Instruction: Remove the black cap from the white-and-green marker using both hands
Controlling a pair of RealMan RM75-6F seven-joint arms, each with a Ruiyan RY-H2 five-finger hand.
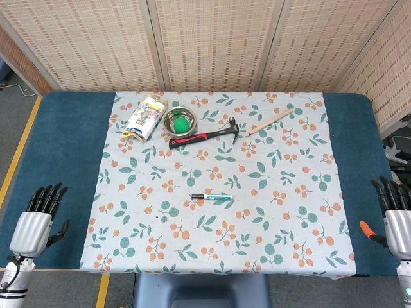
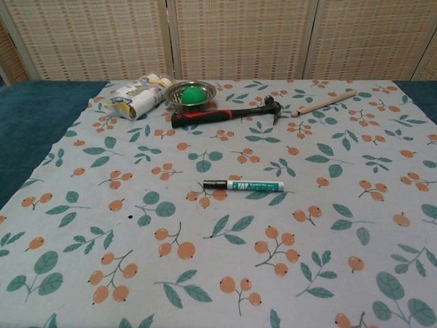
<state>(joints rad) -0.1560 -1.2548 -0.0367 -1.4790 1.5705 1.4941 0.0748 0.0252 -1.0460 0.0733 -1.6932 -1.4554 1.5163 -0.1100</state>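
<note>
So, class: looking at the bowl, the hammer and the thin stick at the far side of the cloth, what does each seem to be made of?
Bowl: likely metal, silvery with a shiny rim; it holds a green ball.
Hammer: dark, metal-looking head; the red-and-black handle looks like rubber or plastic grip.
Stick: probably wood, pale tan and matte, though the grain is too small to tell.

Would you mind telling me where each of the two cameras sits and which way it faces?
Head view: high above the near table edge, looking steeply down on the whole tablecloth; the left robot hand and right robot hand show at the bottom corners, holding nothing.
Chest view: lower, looking forward across the cloth toward the woven screen; no part of the robot shows.
Both share the marker, hammer, metal bowl, wooden stick and packet.
</note>
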